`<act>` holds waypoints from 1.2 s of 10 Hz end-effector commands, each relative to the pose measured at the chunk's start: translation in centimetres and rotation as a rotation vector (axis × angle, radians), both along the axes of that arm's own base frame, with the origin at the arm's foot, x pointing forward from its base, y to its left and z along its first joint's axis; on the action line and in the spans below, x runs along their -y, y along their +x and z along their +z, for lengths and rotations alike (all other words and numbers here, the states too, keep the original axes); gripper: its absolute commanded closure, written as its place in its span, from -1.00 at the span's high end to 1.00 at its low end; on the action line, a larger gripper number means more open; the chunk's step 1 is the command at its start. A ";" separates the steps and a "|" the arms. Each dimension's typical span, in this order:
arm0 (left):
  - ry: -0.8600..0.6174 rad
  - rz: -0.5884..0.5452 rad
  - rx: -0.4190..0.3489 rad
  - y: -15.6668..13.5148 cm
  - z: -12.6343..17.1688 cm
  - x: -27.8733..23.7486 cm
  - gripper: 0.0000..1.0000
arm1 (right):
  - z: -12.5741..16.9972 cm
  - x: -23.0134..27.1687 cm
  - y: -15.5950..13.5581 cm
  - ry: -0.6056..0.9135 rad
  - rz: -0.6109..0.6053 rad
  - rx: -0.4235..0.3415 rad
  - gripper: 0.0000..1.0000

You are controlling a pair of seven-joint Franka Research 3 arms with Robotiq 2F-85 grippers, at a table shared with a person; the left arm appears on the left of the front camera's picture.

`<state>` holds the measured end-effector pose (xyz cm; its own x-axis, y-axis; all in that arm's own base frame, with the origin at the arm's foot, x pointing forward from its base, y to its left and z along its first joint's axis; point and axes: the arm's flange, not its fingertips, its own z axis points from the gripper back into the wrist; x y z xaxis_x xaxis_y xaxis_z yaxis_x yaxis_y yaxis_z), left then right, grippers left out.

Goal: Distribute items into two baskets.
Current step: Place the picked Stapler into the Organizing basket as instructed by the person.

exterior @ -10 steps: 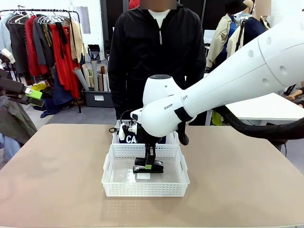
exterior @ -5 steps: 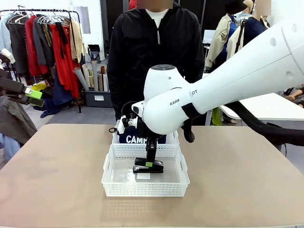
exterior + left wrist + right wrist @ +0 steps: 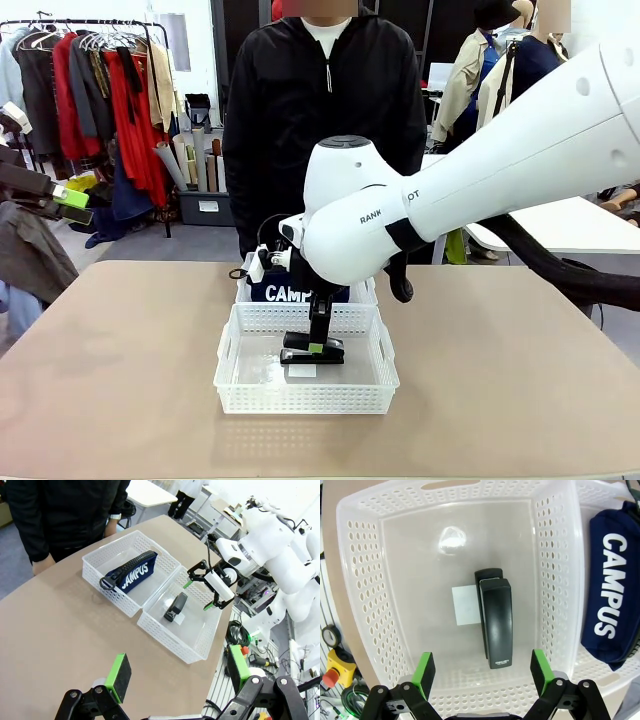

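The black stapler (image 3: 313, 351) (image 3: 494, 624) lies flat on the floor of the near white basket (image 3: 305, 398) (image 3: 362, 605), beside a small white label. My right gripper (image 3: 318, 336) (image 3: 482, 670) hangs just above it, open, with a green pad on each side of it and nothing gripped. The navy "CAMPUS" pouch (image 3: 292, 293) (image 3: 610, 615) rests in the far basket (image 3: 243, 291) (image 3: 95, 562), which touches the near basket (image 3: 170, 640). My left gripper (image 3: 72, 205) (image 3: 178, 669) is open, high off the table's left side, away from both baskets.
A person (image 3: 325, 120) in a black jacket stands at the far edge, right behind the baskets, hands down. Bare tabletop (image 3: 120, 370) spreads to the left and right of the baskets. A clothes rack (image 3: 100, 100) stands behind on the left.
My right gripper has opened and let go of the stapler, which now lies loose in the near basket. The gripper has lifted slightly. The left arm has not moved.
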<state>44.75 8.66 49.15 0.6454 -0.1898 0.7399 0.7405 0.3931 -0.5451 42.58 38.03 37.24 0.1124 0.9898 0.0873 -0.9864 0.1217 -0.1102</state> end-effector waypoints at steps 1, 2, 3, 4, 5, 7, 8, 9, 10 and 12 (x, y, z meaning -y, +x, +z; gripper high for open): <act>0.001 0.001 0.002 -0.2 0.1 0.0 1.00 | 0.3 -0.1 0.2 0.007 0.012 0.007 1.00; 0.001 0.001 0.002 -0.2 0.1 0.0 1.00 | 0.3 -0.1 0.2 0.007 0.012 0.007 1.00; 0.001 0.001 0.002 -0.2 0.1 0.0 1.00 | 0.3 -0.1 0.2 0.007 0.012 0.007 1.00; 0.001 0.001 0.002 -0.2 0.1 0.0 1.00 | 0.3 -0.1 0.2 0.007 0.012 0.007 1.00; 0.001 0.001 0.002 -0.2 0.1 0.0 1.00 | 0.3 -0.1 0.2 0.007 0.012 0.007 1.00; 0.001 0.001 0.002 -0.2 0.1 0.0 1.00 | 0.3 -0.1 0.2 0.007 0.012 0.007 1.00; 0.001 0.001 0.002 -0.2 0.1 0.0 1.00 | 0.3 -0.1 0.2 0.007 0.012 0.007 1.00; 0.001 0.001 0.002 -0.2 0.1 0.0 1.00 | 0.0 0.0 0.0 0.000 0.000 0.000 1.00; 0.001 0.001 0.002 -0.2 0.1 0.0 1.00 | 0.8 0.1 -0.4 0.027 -0.025 0.036 1.00; 0.001 0.001 0.002 -0.2 0.1 0.0 1.00 | 5.8 4.6 -1.2 0.109 -0.102 0.086 1.00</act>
